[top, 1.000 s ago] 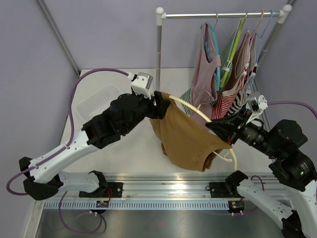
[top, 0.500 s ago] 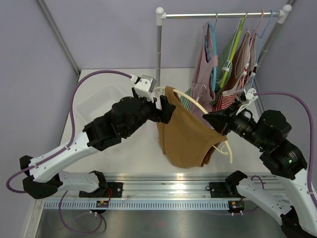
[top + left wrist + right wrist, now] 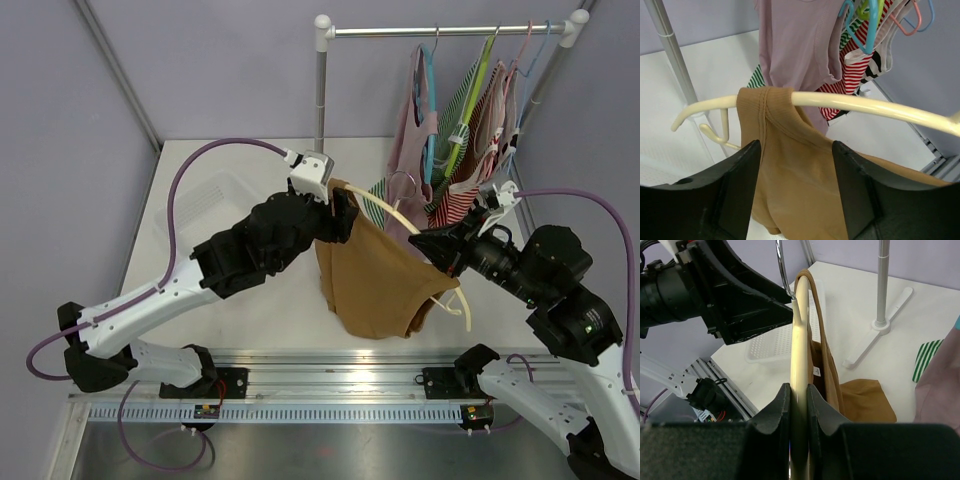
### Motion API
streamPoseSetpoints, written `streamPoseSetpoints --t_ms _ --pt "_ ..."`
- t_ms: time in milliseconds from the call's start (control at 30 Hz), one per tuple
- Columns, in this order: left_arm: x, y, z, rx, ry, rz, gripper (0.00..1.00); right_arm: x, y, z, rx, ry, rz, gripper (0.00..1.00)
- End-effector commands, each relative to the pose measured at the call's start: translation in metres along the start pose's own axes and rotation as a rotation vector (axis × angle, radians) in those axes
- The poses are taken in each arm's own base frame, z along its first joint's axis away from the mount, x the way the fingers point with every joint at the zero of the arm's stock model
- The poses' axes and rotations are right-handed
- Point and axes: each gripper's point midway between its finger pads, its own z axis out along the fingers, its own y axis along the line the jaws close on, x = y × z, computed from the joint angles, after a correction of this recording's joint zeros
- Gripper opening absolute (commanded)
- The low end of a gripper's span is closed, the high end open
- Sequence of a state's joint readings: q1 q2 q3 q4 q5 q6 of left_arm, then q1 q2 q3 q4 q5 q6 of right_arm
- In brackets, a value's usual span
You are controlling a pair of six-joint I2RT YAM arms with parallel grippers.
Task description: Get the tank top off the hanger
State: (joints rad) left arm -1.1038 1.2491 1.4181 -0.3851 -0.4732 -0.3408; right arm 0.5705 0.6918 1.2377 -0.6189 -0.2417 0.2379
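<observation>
While the rack [image 3: 321,90] stands unchanged at 1 o'clock, the tank top [image 3: 375,285] hangs mid-table, a strap still draped over the 10 o'clock end of the hanger [image 3: 385,213]. The left gripper [image 3: 338,212] has edged toward 3 o'clock since half a second ago, jaws spread either side of that strap. The right gripper [image 3: 428,244] stays clamped on the hanger's 4 o'clock arm.

The white table [image 3: 290,310] carries a pale perforated basket [image 3: 205,200] and the clothes rack's foot [image 3: 881,326].
</observation>
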Motion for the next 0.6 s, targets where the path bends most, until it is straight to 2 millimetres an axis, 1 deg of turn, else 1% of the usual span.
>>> streamPoseSetpoints --t_ms 0,33,67,100,167,267,333,367,400,467,500,567 --pt "-0.044 -0.002 0.0 -0.034 -0.133 -0.068 0.59 -0.02 0.014 -0.005 -0.068 -0.087 -0.046 0.0" --pt "-0.042 -0.001 0.003 -0.042 -0.128 -0.064 0.56 -0.017 0.014 -0.004 -0.07 -0.081 -0.045 0.0" --pt "-0.042 -0.001 0.003 -0.046 -0.13 -0.065 0.49 -0.017 0.014 -0.005 -0.069 -0.084 -0.045 0.0" --pt "-0.041 0.0 0.005 -0.055 -0.128 -0.063 0.47 -0.016 0.013 -0.005 -0.069 -0.084 -0.045 0.0" --pt "-0.038 0.002 0.007 -0.068 -0.124 -0.06 0.43 -0.015 0.012 -0.005 -0.066 -0.084 -0.045 0.0" --pt "-0.036 0.006 0.008 -0.092 -0.127 -0.058 0.43 -0.015 0.012 -0.005 -0.064 -0.083 -0.046 0.0" --pt "-0.036 0.01 0.008 -0.112 -0.128 -0.056 0.39 -0.015 0.012 -0.005 -0.064 -0.084 -0.049 0.0" --pt "-0.035 0.011 0.008 -0.117 -0.128 -0.057 0.35 -0.015 0.012 -0.005 -0.062 -0.083 -0.049 0.0" --pt "-0.034 0.012 0.009 -0.124 -0.128 -0.056 0.28 -0.015 0.011 -0.005 -0.057 -0.086 -0.049 0.0" --pt "-0.032 0.015 0.011 -0.136 -0.124 -0.055 0.19 -0.015 0.011 -0.005 -0.055 -0.087 -0.049 0.0" --pt "-0.031 0.015 0.011 -0.138 -0.12 -0.054 0.12 -0.016 0.011 -0.006 -0.057 -0.091 -0.048 0.0" --pt "-0.03 0.018 0.012 -0.146 -0.114 -0.054 0.11 -0.017 0.011 -0.007 -0.055 -0.093 -0.05 0.0"
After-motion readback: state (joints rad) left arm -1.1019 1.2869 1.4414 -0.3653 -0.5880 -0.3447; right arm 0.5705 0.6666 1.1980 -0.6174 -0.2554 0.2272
